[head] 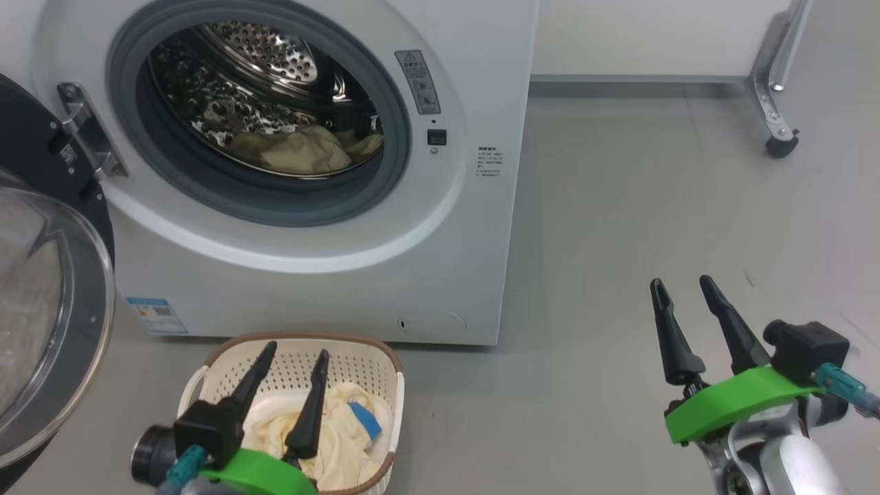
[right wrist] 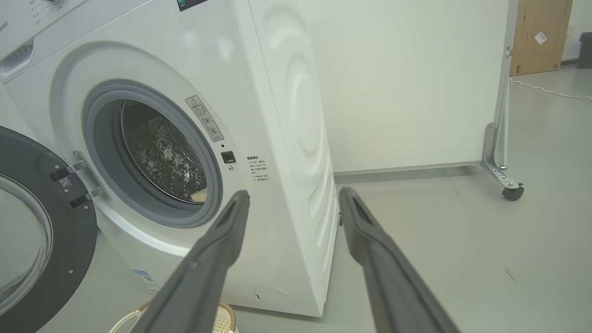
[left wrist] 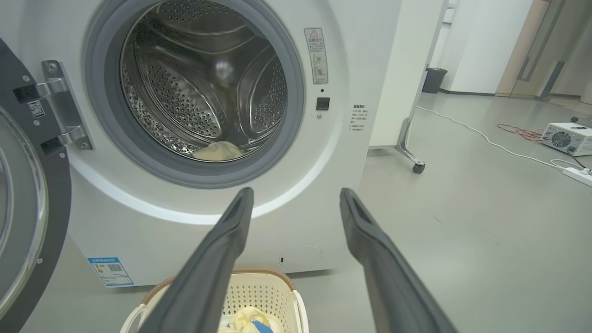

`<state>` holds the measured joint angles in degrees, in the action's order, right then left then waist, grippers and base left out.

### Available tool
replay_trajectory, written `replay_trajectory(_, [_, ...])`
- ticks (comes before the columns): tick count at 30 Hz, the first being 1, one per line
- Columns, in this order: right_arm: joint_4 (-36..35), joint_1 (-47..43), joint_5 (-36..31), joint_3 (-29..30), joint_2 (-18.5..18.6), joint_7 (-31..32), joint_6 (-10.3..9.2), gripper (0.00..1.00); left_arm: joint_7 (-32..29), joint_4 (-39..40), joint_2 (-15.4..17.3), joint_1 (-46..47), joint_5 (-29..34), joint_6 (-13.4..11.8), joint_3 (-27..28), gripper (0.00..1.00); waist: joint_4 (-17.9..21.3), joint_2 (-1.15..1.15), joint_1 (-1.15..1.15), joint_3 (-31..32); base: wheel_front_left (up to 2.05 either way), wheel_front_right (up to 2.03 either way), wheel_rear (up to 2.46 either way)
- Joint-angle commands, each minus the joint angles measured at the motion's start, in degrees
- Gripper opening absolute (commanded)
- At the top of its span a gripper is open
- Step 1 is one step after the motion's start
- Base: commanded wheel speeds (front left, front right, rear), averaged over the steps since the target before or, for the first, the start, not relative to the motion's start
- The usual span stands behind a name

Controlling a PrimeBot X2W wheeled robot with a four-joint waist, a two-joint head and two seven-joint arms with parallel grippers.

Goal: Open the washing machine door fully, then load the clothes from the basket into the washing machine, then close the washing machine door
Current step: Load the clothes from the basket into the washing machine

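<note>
The white washing machine (head: 330, 275) stands with its door (head: 48, 302) swung open to the left, black rim and glass bowl facing me. A cream garment (head: 306, 150) lies in the steel drum (left wrist: 203, 88). On the floor before the machine sits the cream basket (head: 375, 357), holding more pale clothes (head: 340, 430) with a blue cuff. My left gripper (head: 295, 354) hangs open above the basket, empty, fingers aimed at the machine. My right gripper (head: 682, 283) is open and empty over bare floor to the right of the machine.
A white partition on a metal wheeled leg (head: 780, 130) stands behind right of the machine. Grey floor (head: 653, 220) stretches to the right. In the left wrist view a white box (left wrist: 566, 138), a power strip and cables lie far right.
</note>
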<state>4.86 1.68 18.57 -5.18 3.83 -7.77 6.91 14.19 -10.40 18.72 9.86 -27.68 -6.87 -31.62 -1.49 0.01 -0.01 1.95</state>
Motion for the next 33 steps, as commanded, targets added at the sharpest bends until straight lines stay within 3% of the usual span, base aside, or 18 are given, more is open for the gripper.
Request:
replay_trajectory(1, [-2.15,1.68,-0.31,-0.93,0.12,0.14,0.58,1.0,0.81,2.18,1.03,1.88,0.62,-0.51,2.17,1.0,-0.32,-0.01,0.01,0.93,0.0,0.0,0.0])
replay_trajectory(9, [-2.18,0.68,0.11,-1.13,-0.52,-0.2,0.58,1.0,0.81,3.91,-0.74,-2.76,3.34,-1.67,1.85,1.0,0.11,-0.01,0.01,2.22,0.0,0.0,0.0])
replay_trajectory(33, [-1.98,0.33,-0.19,-0.75,-0.85,-0.38,0.58,1.0,0.81,3.23,-3.2,-3.97,5.48,-0.3,4.04,1.0,0.92,-0.01,0.01,1.66,0.0,0.0,0.0])
